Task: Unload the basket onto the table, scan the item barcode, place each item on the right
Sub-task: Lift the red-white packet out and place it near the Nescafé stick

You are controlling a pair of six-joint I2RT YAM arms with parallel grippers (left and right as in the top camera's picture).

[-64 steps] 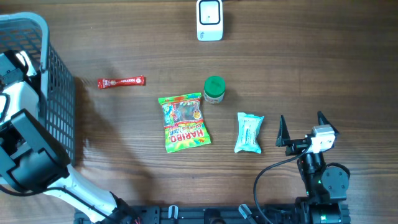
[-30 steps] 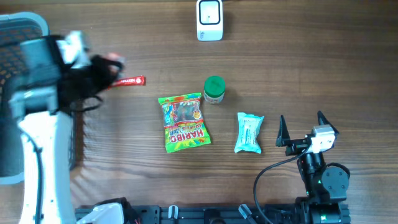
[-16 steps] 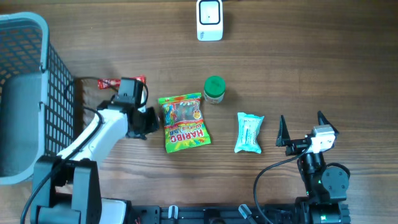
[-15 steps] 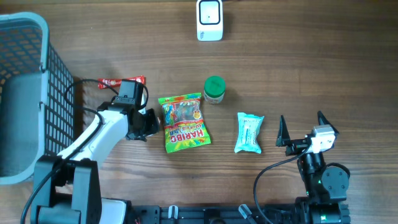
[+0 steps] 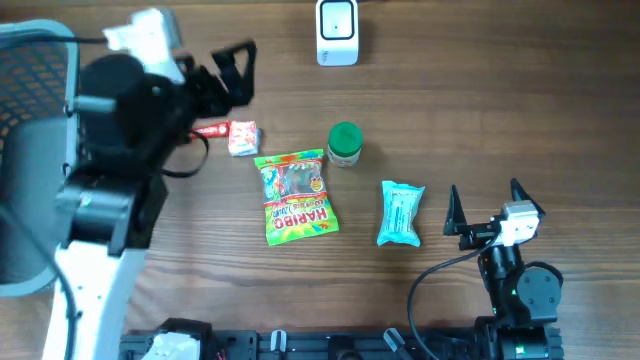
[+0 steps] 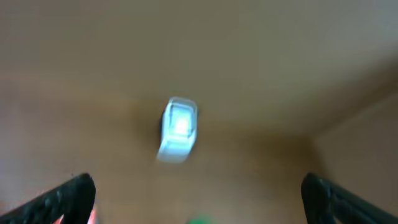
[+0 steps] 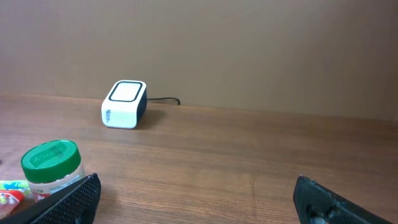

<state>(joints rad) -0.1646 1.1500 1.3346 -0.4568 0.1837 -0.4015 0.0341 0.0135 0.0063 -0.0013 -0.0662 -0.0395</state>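
Red stick-shaped sachet (image 5: 213, 130) lies on the wooden desk (image 5: 480, 90) just left of the colourful gummy-candy bag (image 5: 295, 195). Left hand (image 5: 232, 72) spread wide (holding nothing); right hand (image 5: 485, 205) spread too.

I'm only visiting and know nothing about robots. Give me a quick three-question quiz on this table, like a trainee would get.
1. True or false: the green-lidded jar lies inside the basket.
2. Which thing lies nearest the right gripper? A) Haribo bag B) blue-white packet C) scanner
3. Fill in: the raised left gripper has its jaws ____.

Key: 1 false, the green-lidded jar stands on the table; 2 B; 3 open.
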